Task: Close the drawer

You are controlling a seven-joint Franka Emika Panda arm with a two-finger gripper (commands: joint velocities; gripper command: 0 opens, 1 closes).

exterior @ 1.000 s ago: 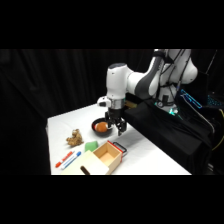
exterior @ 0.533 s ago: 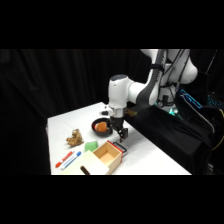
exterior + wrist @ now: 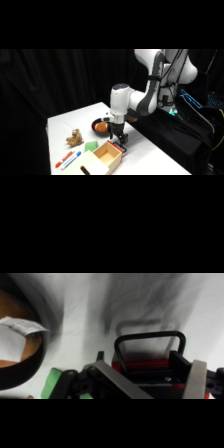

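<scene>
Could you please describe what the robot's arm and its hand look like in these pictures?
The arm is white and glossy, built of rounded segments with dark bands at the joints. It ends in a white cylindrical wrist carrying a small black hand. In the wrist view, the hand shows black linkage, a grey metal bar and a pale finger.

**Bright tabletop, black room, soft focus**

I worked under light that fell from above onto the white tabletop (image 3: 155, 155), while everything behind me stayed black. The side view was soft and blurred throughout. My arm threw little shadow there. Through my wrist camera, grey shadows streaked the tabletop beyond the dark loop handle (image 3: 150, 346), a pale patch glared inside the black bowl (image 3: 22, 356), and my own linkage near the lens was out of focus.
</scene>
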